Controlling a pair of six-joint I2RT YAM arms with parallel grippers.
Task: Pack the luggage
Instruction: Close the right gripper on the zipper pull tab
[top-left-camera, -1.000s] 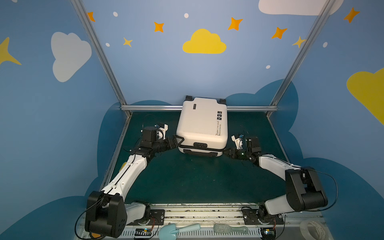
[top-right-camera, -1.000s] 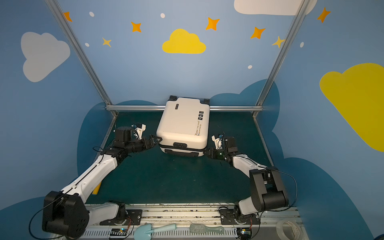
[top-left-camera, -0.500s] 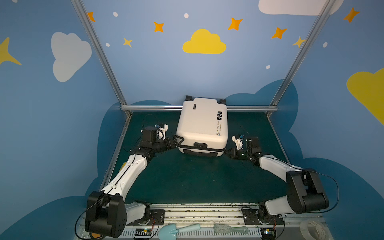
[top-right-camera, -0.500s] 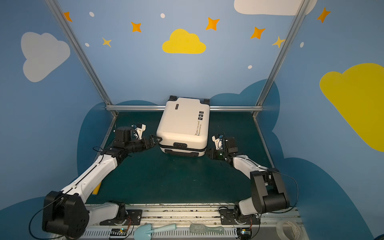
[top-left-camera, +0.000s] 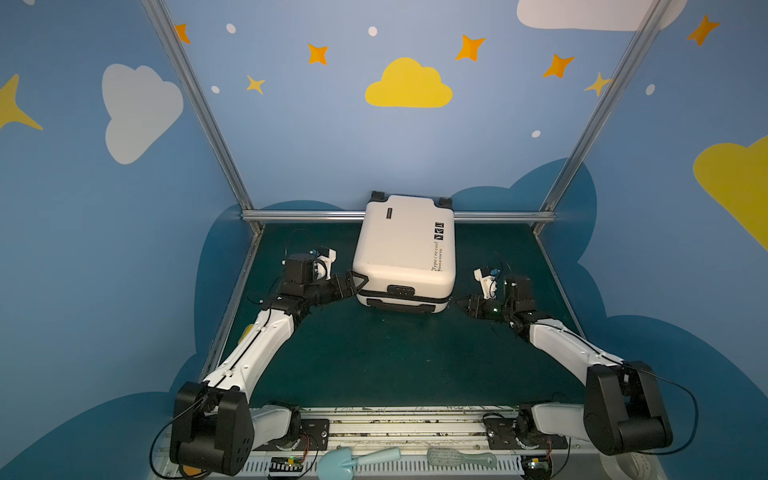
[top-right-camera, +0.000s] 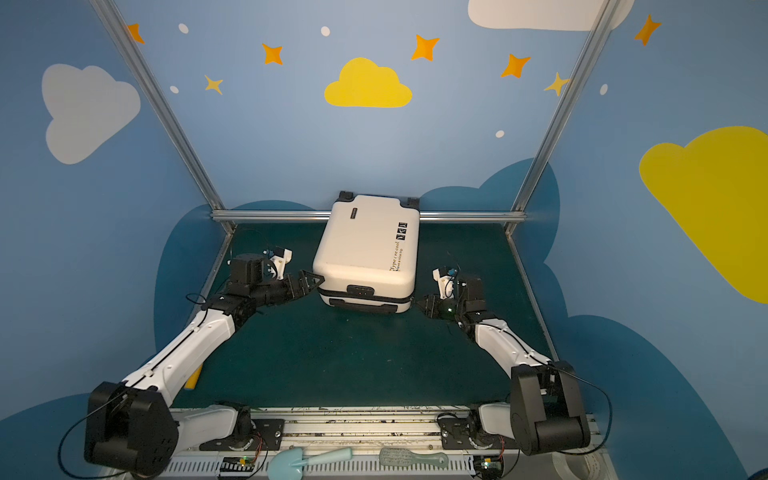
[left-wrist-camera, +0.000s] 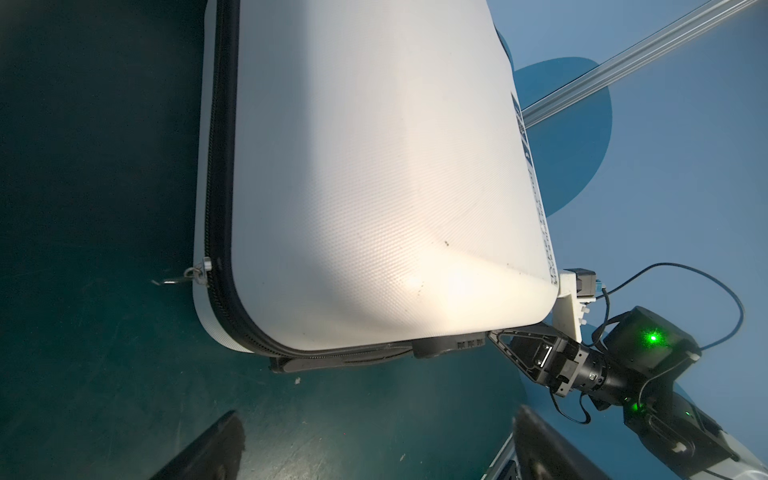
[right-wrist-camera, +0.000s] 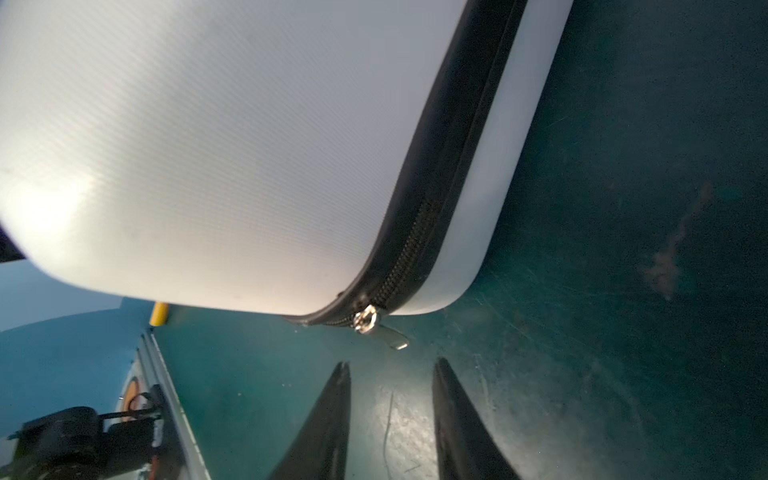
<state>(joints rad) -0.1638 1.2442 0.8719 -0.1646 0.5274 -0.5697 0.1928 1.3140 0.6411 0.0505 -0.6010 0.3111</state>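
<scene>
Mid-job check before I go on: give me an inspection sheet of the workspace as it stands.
Surface: dark green mat, scuffed.
Job's things: luggage lying flat, shell shut, wheels toward the back rail; zipper pull at its near right corner.
Clutter: blue toy shovel, pale green brush and white roll on the front base; yellow item under the left arm.
Grippers: left gripper open wide at the luggage's near left corner; right gripper open, just short of the zipper pull, holding nothing.
Cables: black cable loops behind both arms, clear of the luggage.
Surroundings: blue walls with clouds and stars; nothing else seen.
</scene>
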